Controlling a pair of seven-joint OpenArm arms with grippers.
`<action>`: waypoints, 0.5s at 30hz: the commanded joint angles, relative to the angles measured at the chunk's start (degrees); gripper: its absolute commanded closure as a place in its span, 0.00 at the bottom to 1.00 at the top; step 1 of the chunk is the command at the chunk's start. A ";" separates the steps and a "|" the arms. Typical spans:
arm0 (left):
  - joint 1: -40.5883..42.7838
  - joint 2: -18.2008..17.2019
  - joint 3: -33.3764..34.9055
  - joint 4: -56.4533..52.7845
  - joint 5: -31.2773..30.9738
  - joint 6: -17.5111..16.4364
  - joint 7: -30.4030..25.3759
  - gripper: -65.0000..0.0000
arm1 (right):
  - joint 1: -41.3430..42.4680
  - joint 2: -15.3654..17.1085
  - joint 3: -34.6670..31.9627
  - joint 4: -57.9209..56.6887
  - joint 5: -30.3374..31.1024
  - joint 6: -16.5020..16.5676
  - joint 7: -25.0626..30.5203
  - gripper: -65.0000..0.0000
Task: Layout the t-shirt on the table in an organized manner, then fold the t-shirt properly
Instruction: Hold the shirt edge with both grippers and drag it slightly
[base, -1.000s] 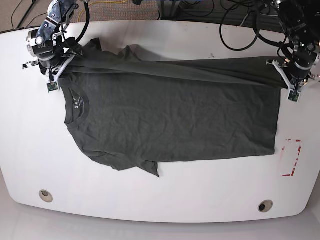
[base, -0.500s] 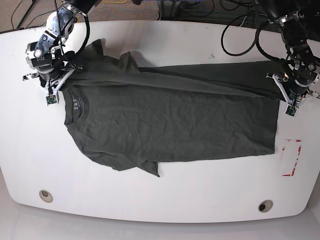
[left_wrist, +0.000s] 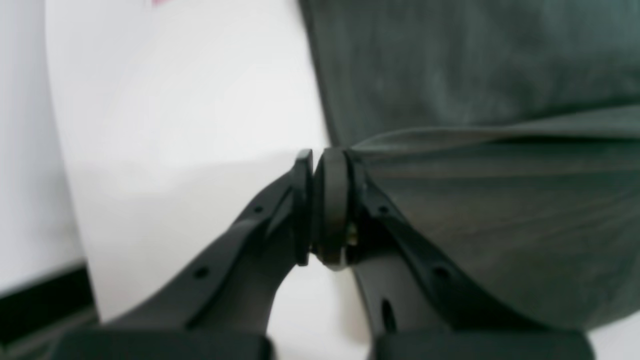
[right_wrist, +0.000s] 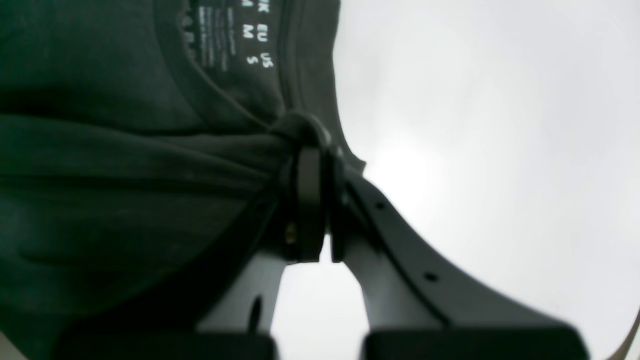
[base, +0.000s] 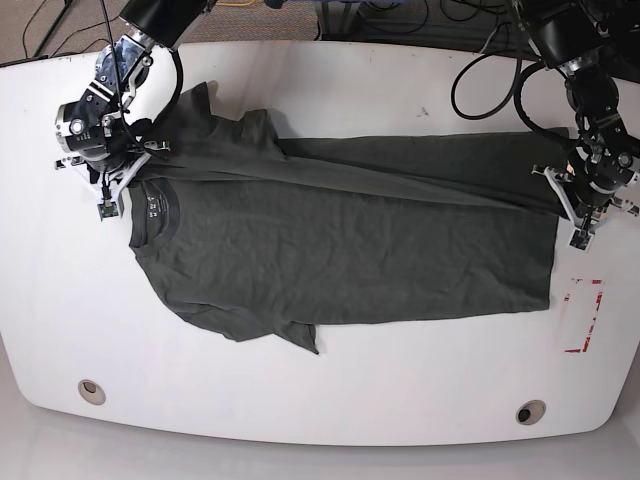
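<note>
Big glossy white tabletop with curved edges, two round grommet holes down at 7 and 5 o'clock, red-and-white marking out at 4 o'clock. Spread across the middle, the plain dark charcoal-grey short-sleeved t-shirt, neck toward 9 o'clock, hem toward 3. Compared with a second back: far edge carried further toward 6 o'clock, so the folded-over band now slants wider over the body, and both arms dropped lower along the sides. Lower sleeve at 7 o'clock unchanged, a bit rumpled.

Base view only gives the overall layout; wrist views give the grips. Left gripper at 3 o'clock: jaws pressed fully together, pinching the hem corner of the cloth, fold running off from the pads. Right gripper at 9 o'clock: jaws clamped tight on a bunched bit of fabric right beside the collar, with a white printed size label readable only in that wrist view. Cloth thin, soft, lightly creased, no print outside.
</note>
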 joint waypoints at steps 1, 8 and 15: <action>-0.83 -0.96 0.36 -0.13 0.53 0.58 -1.42 0.99 | 0.82 1.00 0.20 -0.17 -0.32 -0.53 3.09 1.00; -1.79 -1.05 2.21 -3.56 0.53 0.58 -2.30 0.99 | 0.99 1.00 0.11 -3.68 -0.32 -0.53 6.17 0.95; -3.02 -1.75 2.30 -5.58 0.53 0.58 -2.65 0.76 | 0.99 1.00 0.11 -3.60 -0.41 -0.53 6.70 0.53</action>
